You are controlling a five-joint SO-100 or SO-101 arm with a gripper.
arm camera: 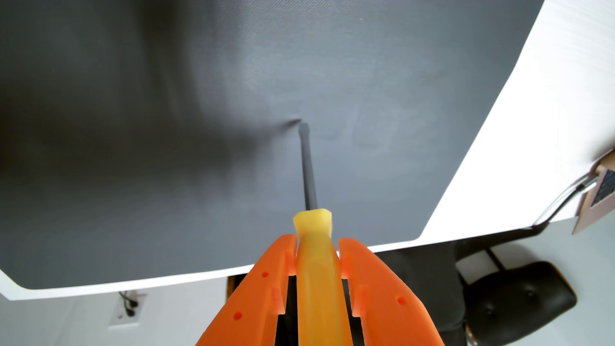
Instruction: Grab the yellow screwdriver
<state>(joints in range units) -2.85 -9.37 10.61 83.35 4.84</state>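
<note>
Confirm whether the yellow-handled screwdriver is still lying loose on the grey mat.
No: the orange two-finger gripper is shut on the yellow-handled screwdriver, its dark shaft pointing out over the grey mat.

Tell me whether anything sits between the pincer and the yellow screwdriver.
Nothing visible does. The orange pincer is shut on the translucent yellow handle of the screwdriver, one finger on each side. Its dark shaft points out over the grey mat.
</note>
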